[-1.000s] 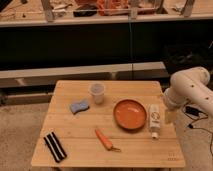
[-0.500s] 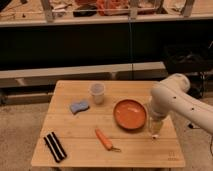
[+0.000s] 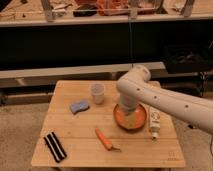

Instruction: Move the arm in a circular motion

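The claw [image 3: 128, 114], clenched or released I cannot tell, hangs high up, in the view in front of the round orange bowl [image 3: 136, 123] on the pale wooden surface [image 3: 75, 135], tipping the thick cream-white tubular arm [image 3: 170, 102] that reaches in from the bowl's right, above a white bottle [image 3: 154, 121] beside that bowl.

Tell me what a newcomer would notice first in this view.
The big cream arm stands out first, reaching in from the right over the wooden table and bending at a rounded joint. Its gripper is high up, in front of the orange bowl in the view, at the table's right-centre. A white bottle sits just right of the bowl, and a cup stands to its left, farther back.
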`<state>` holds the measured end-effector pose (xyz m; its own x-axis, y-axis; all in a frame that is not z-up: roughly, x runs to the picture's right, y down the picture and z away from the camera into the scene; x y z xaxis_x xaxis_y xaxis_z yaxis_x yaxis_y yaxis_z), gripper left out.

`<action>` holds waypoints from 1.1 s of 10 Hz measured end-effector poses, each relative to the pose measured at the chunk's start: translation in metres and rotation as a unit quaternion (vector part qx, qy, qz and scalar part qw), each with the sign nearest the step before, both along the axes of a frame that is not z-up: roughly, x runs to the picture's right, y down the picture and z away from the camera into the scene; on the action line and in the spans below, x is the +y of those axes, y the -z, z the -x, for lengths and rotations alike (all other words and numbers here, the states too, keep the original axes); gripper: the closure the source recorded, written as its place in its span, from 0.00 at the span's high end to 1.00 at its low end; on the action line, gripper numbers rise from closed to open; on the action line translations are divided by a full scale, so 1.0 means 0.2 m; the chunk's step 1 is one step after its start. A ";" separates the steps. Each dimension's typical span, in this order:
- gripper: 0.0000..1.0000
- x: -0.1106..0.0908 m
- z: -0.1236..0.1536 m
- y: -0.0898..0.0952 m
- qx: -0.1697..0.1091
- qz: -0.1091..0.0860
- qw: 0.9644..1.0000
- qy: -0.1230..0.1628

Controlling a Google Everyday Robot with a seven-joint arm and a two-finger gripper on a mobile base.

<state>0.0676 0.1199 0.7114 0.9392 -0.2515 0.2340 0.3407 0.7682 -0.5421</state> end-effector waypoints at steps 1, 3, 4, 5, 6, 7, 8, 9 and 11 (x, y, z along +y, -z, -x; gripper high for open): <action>0.80 -0.08 0.12 -0.06 -0.009 0.003 1.000 0.012; 0.80 -0.29 0.27 -0.22 -0.018 0.004 1.000 0.020; 0.80 -0.36 0.29 -0.27 -0.017 0.004 1.000 0.018; 0.80 -0.42 0.30 -0.33 -0.013 0.005 1.000 0.011; 0.80 -0.46 0.27 -0.37 -0.004 0.007 1.000 0.001; 0.80 -0.47 0.25 -0.39 0.001 0.007 1.000 -0.004; 0.80 -0.49 0.17 -0.41 0.012 0.009 1.000 -0.016; 0.80 -0.50 0.04 -0.43 0.025 0.012 0.999 -0.033; 0.80 -0.51 -0.18 -0.45 0.044 0.015 0.997 -0.055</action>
<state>0.1035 0.0188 0.8017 0.9778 -0.1403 0.1559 0.2060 0.7818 -0.5885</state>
